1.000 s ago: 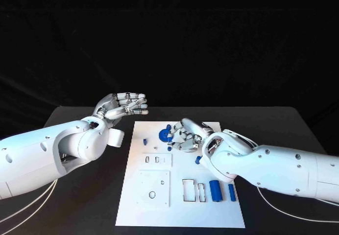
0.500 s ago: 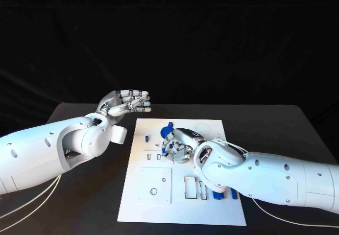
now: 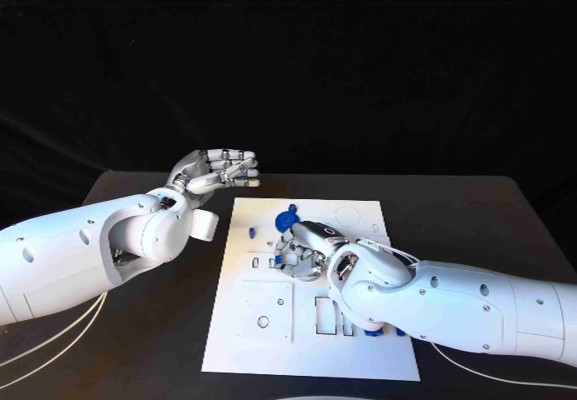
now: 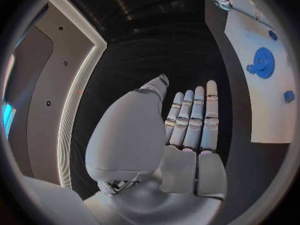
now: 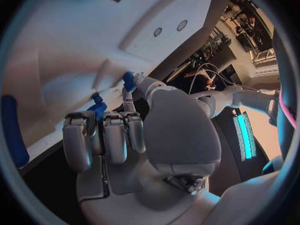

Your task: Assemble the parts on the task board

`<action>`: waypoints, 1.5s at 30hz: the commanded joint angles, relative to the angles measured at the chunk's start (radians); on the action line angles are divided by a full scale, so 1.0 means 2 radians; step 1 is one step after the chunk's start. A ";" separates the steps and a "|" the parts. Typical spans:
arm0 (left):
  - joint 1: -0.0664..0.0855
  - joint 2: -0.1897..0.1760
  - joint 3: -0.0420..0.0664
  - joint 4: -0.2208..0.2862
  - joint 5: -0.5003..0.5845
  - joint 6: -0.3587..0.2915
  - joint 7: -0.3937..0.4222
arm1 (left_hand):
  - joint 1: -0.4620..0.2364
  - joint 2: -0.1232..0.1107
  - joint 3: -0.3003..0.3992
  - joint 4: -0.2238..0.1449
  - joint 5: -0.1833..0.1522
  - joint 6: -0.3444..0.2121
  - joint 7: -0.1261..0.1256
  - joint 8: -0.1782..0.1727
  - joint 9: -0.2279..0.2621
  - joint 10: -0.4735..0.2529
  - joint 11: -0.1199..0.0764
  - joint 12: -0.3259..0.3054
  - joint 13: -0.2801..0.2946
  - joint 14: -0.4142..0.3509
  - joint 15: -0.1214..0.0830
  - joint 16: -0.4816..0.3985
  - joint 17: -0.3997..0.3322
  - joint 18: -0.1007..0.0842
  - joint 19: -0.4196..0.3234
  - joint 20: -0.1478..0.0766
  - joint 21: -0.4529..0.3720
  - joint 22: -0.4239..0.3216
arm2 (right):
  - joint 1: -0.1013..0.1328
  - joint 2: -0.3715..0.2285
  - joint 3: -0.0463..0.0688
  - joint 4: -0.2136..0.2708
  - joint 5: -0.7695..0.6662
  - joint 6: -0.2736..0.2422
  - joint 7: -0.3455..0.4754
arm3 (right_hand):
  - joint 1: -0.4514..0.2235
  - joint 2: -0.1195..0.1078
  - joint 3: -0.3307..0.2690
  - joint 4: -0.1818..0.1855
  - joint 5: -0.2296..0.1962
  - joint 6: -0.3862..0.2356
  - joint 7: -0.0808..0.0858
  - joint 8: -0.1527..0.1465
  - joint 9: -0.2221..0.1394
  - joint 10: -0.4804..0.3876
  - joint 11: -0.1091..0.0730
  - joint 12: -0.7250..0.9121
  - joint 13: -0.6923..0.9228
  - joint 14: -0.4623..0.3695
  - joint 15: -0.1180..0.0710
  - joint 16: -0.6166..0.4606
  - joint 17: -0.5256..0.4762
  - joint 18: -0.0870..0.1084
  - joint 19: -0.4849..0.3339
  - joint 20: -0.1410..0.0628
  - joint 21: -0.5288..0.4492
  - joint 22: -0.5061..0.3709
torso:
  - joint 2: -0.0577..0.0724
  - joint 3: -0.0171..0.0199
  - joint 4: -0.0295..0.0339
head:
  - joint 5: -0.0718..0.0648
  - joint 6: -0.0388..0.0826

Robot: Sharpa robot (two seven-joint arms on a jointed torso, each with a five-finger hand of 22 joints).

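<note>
- The white task board (image 3: 315, 292) is seen lying flat in the middle of the black counter (image 3: 132, 333), its long axis running away from the robot.
- A blue gear-shaped part (image 3: 286, 221) is seen near the board's far end, lying flat; in the left wrist view the same gear (image 4: 263, 62) is shown face-on with its toothed rim visible.
- A small blue part (image 3: 252, 232) is seen just beside the board's left edge, near the gear.
- The right hand (image 3: 303, 250) is held low over the board's far half, just on the near side of the gear, fingers curled down toward the surface.
- In the right wrist view, a small blue part (image 5: 98, 108) is seen at the fingertips (image 5: 80, 130) of the right hand; whether it is actually pinched cannot be told.
- A long blue part (image 5: 14, 130) is shown lying on the board in the right wrist view; in the head view it is mostly hidden beneath the right arm.
- The left hand (image 3: 219, 172) is held raised off the board's far left corner, holding nothing, fingers loosely apart and partly bent.
- In the left wrist view the fingers (image 4: 195, 117) of the left hand are seen side by side and fairly straight, with nothing between them.
</note>
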 commanded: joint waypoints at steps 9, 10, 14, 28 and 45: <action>0.000 -0.001 0.000 0.001 0.001 0.009 0.001 | 0.003 0.003 0.000 -0.002 -0.002 0.001 0.007 -0.002 0.000 0.004 0.000 -0.001 0.001 0.001 0.001 -0.003 0.001 0.005 -0.004 0.001 -0.003 -0.001 | -0.002 0.001 -0.001 -0.005 -0.020 0.015 -0.008 | -0.011 -0.005 0.002 -0.001 0.001 0.003 -0.004 0.004 0.011 0.032 -0.003 -0.004 0.104 0.048 -0.003 0.000 0.104 -0.005 0.037 -0.002 0.003 0.115 | -0.001 0.0000 -0.0003 | 0.001 0.000; 0.000 -0.001 0.000 0.001 0.001 0.009 0.001 | 0.003 0.003 0.000 -0.002 -0.002 0.001 0.007 -0.002 0.000 0.004 0.000 -0.001 0.001 0.001 0.001 -0.003 0.001 0.005 -0.004 0.001 -0.003 -0.001 | -0.002 0.001 -0.001 -0.005 -0.020 0.015 -0.008 | -0.012 -0.006 0.002 -0.002 0.001 0.002 -0.004 0.004 0.011 0.032 -0.003 -0.004 0.104 0.048 -0.003 0.000 0.104 -0.005 0.037 -0.002 0.003 0.115 | 0.000 0.0001 -0.0002 | 0.001 0.000; 0.000 -0.001 0.000 0.001 0.001 0.009 0.001 | 0.003 0.003 0.000 -0.002 -0.002 0.001 0.007 -0.002 0.000 0.004 0.000 -0.001 0.001 0.001 0.001 -0.003 0.001 0.005 -0.004 0.001 -0.003 -0.001 | -0.002 0.002 -0.001 -0.006 -0.021 0.016 -0.006 | -0.015 -0.011 0.002 -0.003 0.001 0.000 -0.003 0.004 0.011 0.031 -0.003 -0.005 0.103 0.047 -0.002 -0.001 0.103 -0.005 0.037 -0.002 0.002 0.115 | 0.000 0.0002 0.0000 | 0.000 0.000; 0.000 -0.002 0.000 0.002 0.001 0.010 0.000 | 0.003 0.003 0.000 -0.002 -0.002 0.001 0.007 -0.002 0.000 0.004 0.000 -0.001 0.001 0.001 0.001 -0.003 0.001 0.005 -0.004 0.001 -0.003 -0.001 | -0.002 0.003 -0.001 -0.009 -0.021 0.019 -0.002 | -0.032 -0.031 -0.007 -0.003 0.000 -0.010 0.002 0.000 0.010 0.028 0.002 -0.011 0.099 0.047 0.001 -0.002 0.100 -0.004 0.036 0.001 0.001 0.114 | -0.001 -0.0004 -0.0003 | 0.000 0.000; 0.000 -0.004 0.000 0.001 0.001 0.009 0.000 | 0.003 0.003 0.000 -0.002 -0.002 0.001 0.007 -0.002 0.000 0.004 0.000 -0.001 0.001 0.001 0.001 -0.003 0.001 0.005 -0.004 0.001 -0.003 -0.001 | -0.003 0.003 -0.001 -0.007 -0.021 -0.008 0.013 | -0.039 -0.043 -0.065 0.003 0.001 -0.059 0.020 -0.028 -0.003 0.007 0.018 -0.039 0.077 0.045 0.015 -0.004 0.093 -0.001 0.029 0.014 -0.010 0.108 | -0.001 0.0000 -0.0005 | 0.002 0.002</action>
